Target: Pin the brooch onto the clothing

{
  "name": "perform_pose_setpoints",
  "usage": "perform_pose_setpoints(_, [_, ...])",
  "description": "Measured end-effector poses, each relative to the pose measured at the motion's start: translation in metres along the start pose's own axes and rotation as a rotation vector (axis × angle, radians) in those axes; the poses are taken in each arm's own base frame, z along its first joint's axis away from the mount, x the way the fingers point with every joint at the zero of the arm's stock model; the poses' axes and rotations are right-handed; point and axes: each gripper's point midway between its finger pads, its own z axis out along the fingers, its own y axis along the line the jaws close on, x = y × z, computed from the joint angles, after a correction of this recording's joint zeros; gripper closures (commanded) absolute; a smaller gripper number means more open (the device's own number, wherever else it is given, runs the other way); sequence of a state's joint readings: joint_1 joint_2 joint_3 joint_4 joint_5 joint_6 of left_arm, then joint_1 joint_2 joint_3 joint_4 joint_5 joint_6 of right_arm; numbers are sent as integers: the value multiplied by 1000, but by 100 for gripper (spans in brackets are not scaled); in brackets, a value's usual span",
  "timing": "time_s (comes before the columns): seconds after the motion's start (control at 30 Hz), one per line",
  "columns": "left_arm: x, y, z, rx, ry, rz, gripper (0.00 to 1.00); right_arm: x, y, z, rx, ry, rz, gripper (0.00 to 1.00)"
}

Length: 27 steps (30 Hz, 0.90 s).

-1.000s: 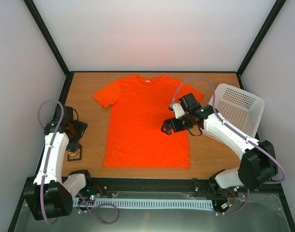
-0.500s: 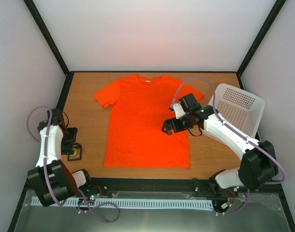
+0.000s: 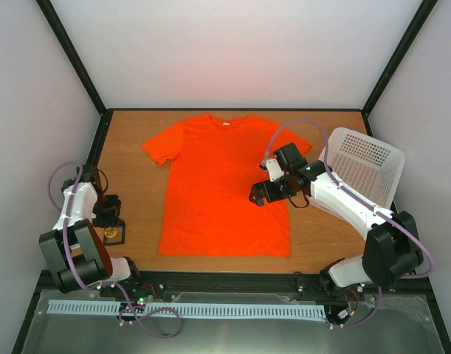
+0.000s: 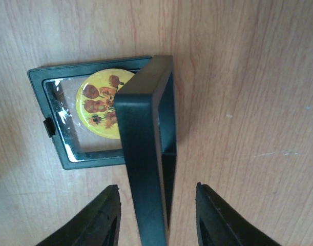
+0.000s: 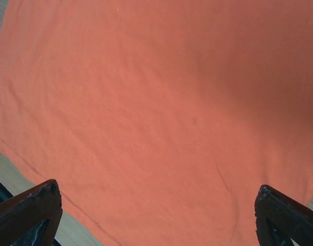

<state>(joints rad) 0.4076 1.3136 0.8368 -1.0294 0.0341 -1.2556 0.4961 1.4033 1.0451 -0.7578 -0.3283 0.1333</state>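
The brooch [image 4: 102,105], a yellow disc with a brown flower print, lies inside a small open black box [image 4: 84,66] at the near left of the table [image 3: 136,155], well apart from the orange T-shirt [image 3: 221,184] spread flat in the middle. The box's lid [image 4: 143,154] stands raised. The left gripper [image 4: 156,187] straddles that lid with its jaws partly apart, a gap on each side, gripping nothing. The right gripper [image 5: 156,187] hovers over the shirt's right half, jaws spread wide and empty. A white perforated basket [image 3: 365,169] sits far right.
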Motion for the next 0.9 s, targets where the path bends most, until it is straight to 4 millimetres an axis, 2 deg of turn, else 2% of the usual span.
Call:
perform_pose_setpoints(0.33, [-3,-12,-6,12,0,-11,85,-3,-10,5,10,3,18,0])
perform_pose_setpoints(0.43, [-8,-27,-13,31,-3,-1,89,-2,-12,7,13,9,21,0])
perform_pose_setpoints(0.73, [-29,-90,-34,105,-23,46,90,1,-20,18,17,41,39,0])
perform_pose_setpoints(0.9, [-40,-126,-28,115,-17,68,89,4,-23,25,13,65,51,0])
